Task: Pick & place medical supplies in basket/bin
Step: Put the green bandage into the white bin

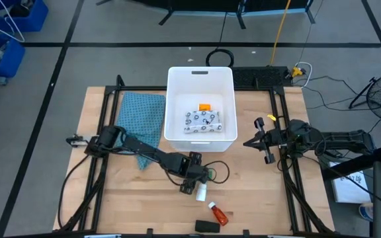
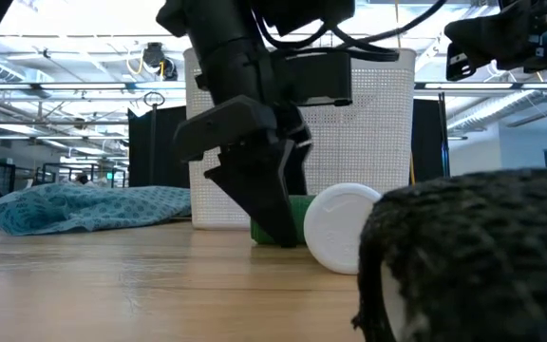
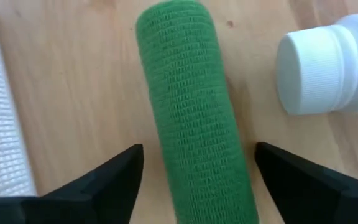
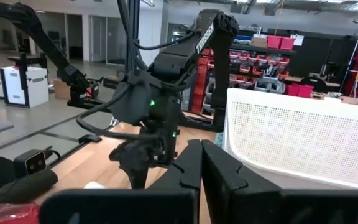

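One white tub [image 1: 200,78] sits at the counter's [image 1: 111,205] twelve o'clock edge and holds two things: one speckled white pouch [image 1: 204,121] and one small orange item [image 1: 205,106] just beyond it. Outside the tub lie four supplies: one green roll [image 3: 194,124], one white bottle [image 1: 201,192], one orange-red bottle [image 1: 219,213] and one black oblong [image 1: 207,227], strung from the counter's middle toward six o'clock. One teal cloth [image 1: 141,119] lies at the tub's nine o'clock. The left arm reaches in from nine o'clock, bent low, and the left gripper [image 3: 197,180] points down with its fingers [image 3: 104,180] spread wide on either side of the green roll, not touching it; the white bottle's cap lies just beside. The right gripper [image 1: 264,142] waits clenched and empty at the tub's three o'clock, raised off the wood. The counter is pale wood on a black frame; beyond it are grey floor with dark lines, blue crates [image 1: 5,33] at ten o'clock, and shelving.
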Controlling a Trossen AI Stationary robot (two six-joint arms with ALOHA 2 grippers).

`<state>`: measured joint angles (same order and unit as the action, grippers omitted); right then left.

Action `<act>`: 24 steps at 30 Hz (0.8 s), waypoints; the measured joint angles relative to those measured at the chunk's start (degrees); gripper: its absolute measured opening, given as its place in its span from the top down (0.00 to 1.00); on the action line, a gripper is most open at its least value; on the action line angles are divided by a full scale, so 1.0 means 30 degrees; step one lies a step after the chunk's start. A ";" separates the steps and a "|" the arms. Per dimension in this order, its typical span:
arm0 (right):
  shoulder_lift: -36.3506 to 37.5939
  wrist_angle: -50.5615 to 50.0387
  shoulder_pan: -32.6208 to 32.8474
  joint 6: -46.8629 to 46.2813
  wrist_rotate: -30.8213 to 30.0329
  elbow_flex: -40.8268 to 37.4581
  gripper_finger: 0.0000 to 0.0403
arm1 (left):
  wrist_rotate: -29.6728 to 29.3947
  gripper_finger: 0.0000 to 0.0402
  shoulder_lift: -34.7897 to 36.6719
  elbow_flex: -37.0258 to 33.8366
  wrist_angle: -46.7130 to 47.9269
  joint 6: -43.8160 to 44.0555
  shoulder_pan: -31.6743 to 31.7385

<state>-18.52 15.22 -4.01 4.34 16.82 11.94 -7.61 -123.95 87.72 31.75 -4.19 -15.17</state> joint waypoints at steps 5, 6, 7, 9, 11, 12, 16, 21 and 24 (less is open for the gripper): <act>-0.0017 -0.0012 0.0000 0.0000 0.0000 0.0000 1.00 | 0.0773 0.37 0.0046 -0.0012 0.0011 0.0066 0.0154; -0.0017 -0.0012 0.0000 0.0000 0.0000 0.0000 1.00 | 0.0780 0.42 0.0097 -0.0029 0.0022 0.0042 0.0133; -0.0017 -0.0012 0.0000 0.0000 0.0003 0.0000 1.00 | 0.0842 0.47 0.0091 -0.0029 0.0015 0.0007 0.0122; -0.0017 -0.0012 0.0000 0.0000 0.0000 0.0000 1.00 | 0.0952 0.58 0.0233 -0.0054 0.0060 -0.0003 0.0100; -0.0017 -0.0012 0.0000 -0.0002 0.0000 0.0000 1.00 | 0.0660 0.70 0.0374 -0.0080 0.0240 0.0002 0.0043; -0.0017 -0.0012 0.0000 -0.0007 0.0000 0.0000 1.00 | 0.0563 0.75 0.0463 -0.0082 0.0276 0.0015 0.0048; -0.0040 -0.0005 0.0000 -0.0008 -0.0007 0.0000 1.00 | 0.0233 0.87 0.1438 -0.0125 0.0997 -0.0035 -0.0021; -0.0073 -0.0082 0.0000 -0.0066 -0.0007 0.0000 1.00 | -0.0721 0.87 0.3800 -0.0124 0.2137 -0.0204 -0.0585; -0.0083 -0.0146 0.0000 -0.0066 -0.0006 0.0000 1.00 | -0.1686 0.82 0.5843 -0.0117 0.2907 -0.0482 -0.1322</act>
<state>-18.76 14.78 -4.01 4.14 16.80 11.94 -12.67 -106.42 87.37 40.47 -5.63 -19.14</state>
